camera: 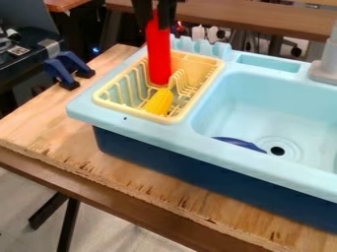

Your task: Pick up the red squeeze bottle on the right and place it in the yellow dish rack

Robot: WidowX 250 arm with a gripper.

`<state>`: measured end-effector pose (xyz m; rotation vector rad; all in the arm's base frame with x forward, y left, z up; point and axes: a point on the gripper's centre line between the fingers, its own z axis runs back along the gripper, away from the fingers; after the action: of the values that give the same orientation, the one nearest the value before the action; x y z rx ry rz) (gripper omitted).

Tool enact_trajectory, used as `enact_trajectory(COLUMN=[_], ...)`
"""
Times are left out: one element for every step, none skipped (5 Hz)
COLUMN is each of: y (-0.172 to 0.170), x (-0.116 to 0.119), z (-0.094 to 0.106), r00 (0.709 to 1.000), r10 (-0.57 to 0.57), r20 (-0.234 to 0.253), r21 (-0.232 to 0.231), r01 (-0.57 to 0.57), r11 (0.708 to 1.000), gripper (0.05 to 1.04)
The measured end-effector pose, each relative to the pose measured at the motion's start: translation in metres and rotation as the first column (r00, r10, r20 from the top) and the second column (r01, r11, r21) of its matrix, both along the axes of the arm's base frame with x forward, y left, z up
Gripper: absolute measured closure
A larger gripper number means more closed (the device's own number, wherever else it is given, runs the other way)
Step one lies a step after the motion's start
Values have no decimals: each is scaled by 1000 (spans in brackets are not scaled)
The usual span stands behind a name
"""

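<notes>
red cylinder [158,55]: bright, long, pretty much upright | gripper [156,20]: clamped round its top | spot: yellow dish rack [129,111], left of basin [240,106]

Black claw [156,22] hanging downward at the camera view's top edge, two fingers [167,14] a little apart

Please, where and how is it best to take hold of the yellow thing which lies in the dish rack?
I would grip the yellow thing around its middle, coming from above, with the fingers across its narrow width: it is long, and the rack is open at the top. The red object hangs close behind it, so that side looks tighter.
</notes>
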<state>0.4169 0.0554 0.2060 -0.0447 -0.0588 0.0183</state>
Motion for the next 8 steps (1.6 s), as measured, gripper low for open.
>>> enact_trajectory(y=[2,3,3,3,-2,-16,-50,-106], x=[1,3,-5,-18,-29,-36,-49,-56], z=[-5,-7,-9,9,42,52,68,67], r00=[1000,999,998,996,987,982,967,931], r10=[-16,-38,-62,-67,-92,-143,-221,-354], r20=[-7,7,-1,51,129,126,124,94], r21=[1,-19,-49,-57,-39,-33,6,60], r01=[16,38,62,70,97,148,222,349], r11=[1000,999,997,996,995,988,975,935], gripper=[530,455,158,74,77,77,77,77])
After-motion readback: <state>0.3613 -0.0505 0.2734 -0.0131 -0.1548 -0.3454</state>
